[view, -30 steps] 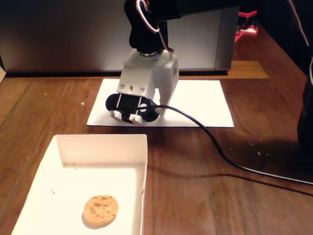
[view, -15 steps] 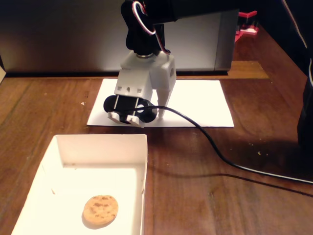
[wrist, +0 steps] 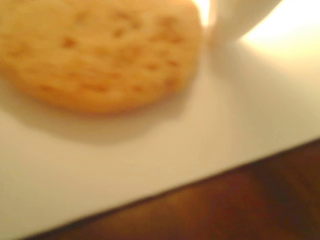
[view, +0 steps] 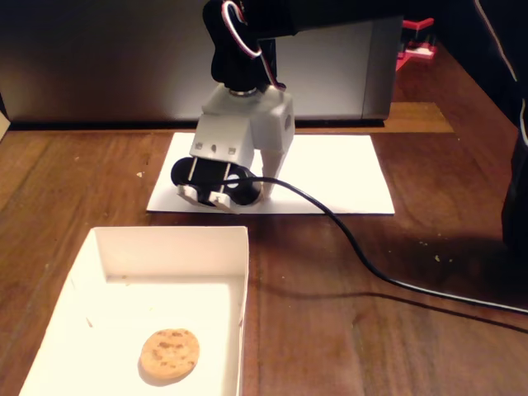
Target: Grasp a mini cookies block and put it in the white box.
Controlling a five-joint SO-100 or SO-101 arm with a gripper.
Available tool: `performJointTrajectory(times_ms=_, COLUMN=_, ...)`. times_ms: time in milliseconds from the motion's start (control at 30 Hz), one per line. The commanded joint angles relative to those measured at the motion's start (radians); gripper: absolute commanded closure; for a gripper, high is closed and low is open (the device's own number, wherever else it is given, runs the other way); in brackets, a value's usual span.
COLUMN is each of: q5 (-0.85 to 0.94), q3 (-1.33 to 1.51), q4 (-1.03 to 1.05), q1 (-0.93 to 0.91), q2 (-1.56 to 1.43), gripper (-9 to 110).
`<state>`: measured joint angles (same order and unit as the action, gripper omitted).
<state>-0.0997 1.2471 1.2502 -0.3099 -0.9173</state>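
Note:
A round mini cookie lies flat on the white paper sheet, filling the top left of the blurred wrist view. One white finger stands just to its right, touching or nearly touching its edge; no other finger shows. In the fixed view my gripper is low over the left part of the sheet and hides that cookie. It appears open. The white box stands at the near left, and a second cookie lies in it.
A black cable runs from the gripper across the wooden table to the right edge. A grey panel closes off the back. A dark object stands at the right edge, and a red item sits far back right.
The gripper has shifted a little to the left over the paper sheet and stays low. The box and the cookie in it have not moved.

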Motion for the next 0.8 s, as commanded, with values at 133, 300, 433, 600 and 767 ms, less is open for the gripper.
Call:
performJointTrajectory(times_ms=133, q5=-0.005, q3=-0.087, q4=0.008, q1=-0.028, q2=-0.032, gripper=77)
performJointTrajectory(times_ms=300, q5=-0.002, q3=-0.087, q4=0.008, q1=-0.044, q2=-0.035, gripper=82)
performJointTrajectory(times_ms=433, q5=0.006, q3=-0.086, q4=0.008, q1=-0.049, q2=-0.031, gripper=83)
performJointTrajectory(times_ms=600, q5=0.009, q3=-0.086, q4=0.008, q1=-0.055, q2=-0.028, gripper=84)
performJointTrajectory(times_ms=767, q5=0.018, q3=-0.086, q4=0.008, q1=-0.066, q2=-0.043, gripper=84)
